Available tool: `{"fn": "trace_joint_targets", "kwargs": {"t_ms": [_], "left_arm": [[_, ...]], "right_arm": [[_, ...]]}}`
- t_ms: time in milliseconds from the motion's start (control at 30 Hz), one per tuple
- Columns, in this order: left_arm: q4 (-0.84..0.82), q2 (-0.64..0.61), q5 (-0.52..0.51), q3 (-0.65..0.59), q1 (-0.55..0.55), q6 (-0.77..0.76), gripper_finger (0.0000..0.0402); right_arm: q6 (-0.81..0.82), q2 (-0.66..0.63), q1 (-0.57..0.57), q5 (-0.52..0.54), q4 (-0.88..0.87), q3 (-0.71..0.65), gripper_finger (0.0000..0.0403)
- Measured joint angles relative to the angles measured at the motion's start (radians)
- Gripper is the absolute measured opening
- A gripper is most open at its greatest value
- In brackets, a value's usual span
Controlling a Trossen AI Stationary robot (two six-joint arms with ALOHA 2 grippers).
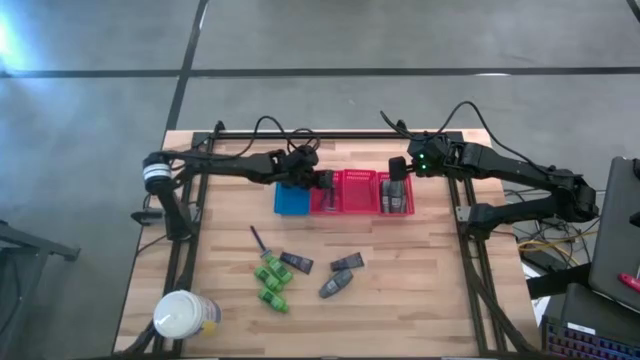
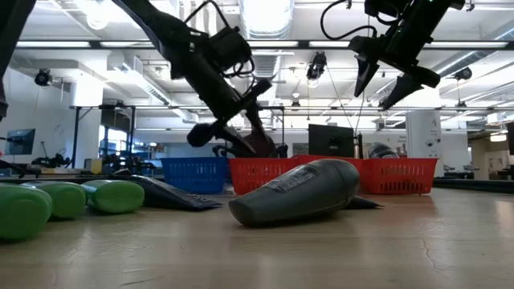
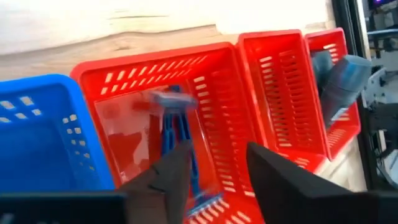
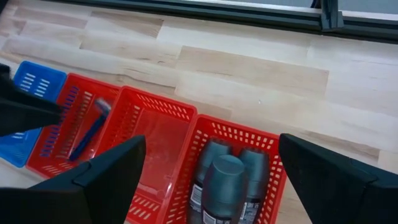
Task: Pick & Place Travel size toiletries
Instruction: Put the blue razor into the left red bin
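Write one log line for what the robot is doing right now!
left claw: open above red basket holding blue razor | right claw: open above grey containers | green bottles: on table

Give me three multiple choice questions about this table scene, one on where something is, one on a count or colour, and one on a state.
1. Where does the blue razor lie?
A. in the blue basket
B. in the red basket beside the blue one
C. on the bare table

2. How many red baskets stand in the row?
A. one
B. two
C. three

3. How are the right gripper fingers set?
A. wide open, empty
B. shut on a bottle
C. shut on a razor

Answers: 1 B, both wrist views show it inside the red basket beside the blue basket. 2 C, the right wrist view shows three. 3 A, its fingers stand far apart above the grey containers.
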Motion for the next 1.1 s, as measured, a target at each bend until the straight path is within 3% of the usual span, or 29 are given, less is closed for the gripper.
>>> {"fn": "trace_joint_targets", "kwargs": {"t_ms": [133,233,333,400,500,767,1100], "left_arm": [[-0.065,-0.058,0.03,0.004,-0.002,0.101,0.0196],[-0.141,-0.142,0.183,0.003,-0.017,0.438,0.0201],[-0.373,-0.239,0.289,0.004,-0.06,0.857,0.0198],[-0.553,-0.288,0.264,0.001,-0.096,1.093,0.0197],[-0.728,-0.346,0.158,0.0,-0.152,1.298,0.0197],[-0.819,-0.384,0.087,-0.111,-0.279,1.63,0.0197],[-0.65,-0.338,-0.043,-0.342,-0.346,1.73,0.0197]], "right_arm": [[0.0,0.0,0.0,0.0,0.0,0.0,0.0364],[-0.001,0.0,0.0,0.0,0.0,0.0,0.0363],[-0.016,0.0,0.0,0.0,0.0,0.0,0.0364],[-0.026,0.0,0.0,0.0,0.0,0.0,0.0363],[-0.031,0.0,0.0,0.0,0.001,0.0,0.0363],[-0.026,0.0,0.0,0.0,0.001,0.0,0.0363],[0.0,0.0,0.0,-0.005,0.001,0.0,0.0363]]}}
